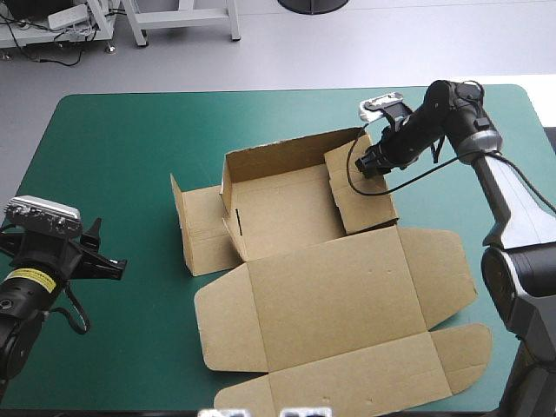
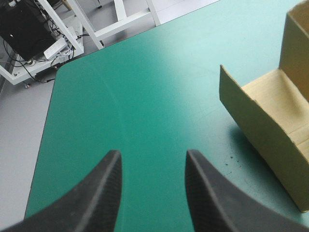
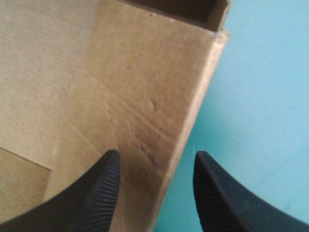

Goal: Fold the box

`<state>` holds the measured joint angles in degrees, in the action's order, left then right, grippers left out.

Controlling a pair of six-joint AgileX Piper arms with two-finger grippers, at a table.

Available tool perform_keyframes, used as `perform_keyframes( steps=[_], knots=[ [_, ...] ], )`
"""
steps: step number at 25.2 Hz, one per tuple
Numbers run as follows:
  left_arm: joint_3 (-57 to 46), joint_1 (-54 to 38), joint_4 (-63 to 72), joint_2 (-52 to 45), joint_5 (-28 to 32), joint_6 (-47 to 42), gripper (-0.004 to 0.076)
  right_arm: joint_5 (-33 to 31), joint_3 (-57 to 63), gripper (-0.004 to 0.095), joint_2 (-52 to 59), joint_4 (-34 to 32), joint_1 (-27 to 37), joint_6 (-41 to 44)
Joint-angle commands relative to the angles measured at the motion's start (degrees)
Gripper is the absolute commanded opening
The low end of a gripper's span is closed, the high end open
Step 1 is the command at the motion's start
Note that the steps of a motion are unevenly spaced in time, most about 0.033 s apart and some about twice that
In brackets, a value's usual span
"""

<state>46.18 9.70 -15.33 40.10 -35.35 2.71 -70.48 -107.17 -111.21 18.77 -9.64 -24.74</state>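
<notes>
One box, one left end effector, one right end effector

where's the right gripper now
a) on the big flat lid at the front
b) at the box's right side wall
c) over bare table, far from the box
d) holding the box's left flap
b: the right gripper sits at the right side wall of the box, its open fingers astride the wall's edge.
</notes>
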Motion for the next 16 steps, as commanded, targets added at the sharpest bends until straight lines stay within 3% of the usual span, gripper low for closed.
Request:
perform_keyframes(
  steps=[1, 16],
  knots=[
    [1.5, 0.2, -0.3, -0.3, 3.9, -0.6, 0.03, -1.1, -4.6, 0.0505, 3.3, 0.9, 0.3, 1.5],
    [-0.3, 0.2, 0.0, -0.1, 6.3, -0.6, 0.0298, -1.2, 2.2, 0.0529, 1.6, 0.2, -1.2, 3.9]
  ],
)
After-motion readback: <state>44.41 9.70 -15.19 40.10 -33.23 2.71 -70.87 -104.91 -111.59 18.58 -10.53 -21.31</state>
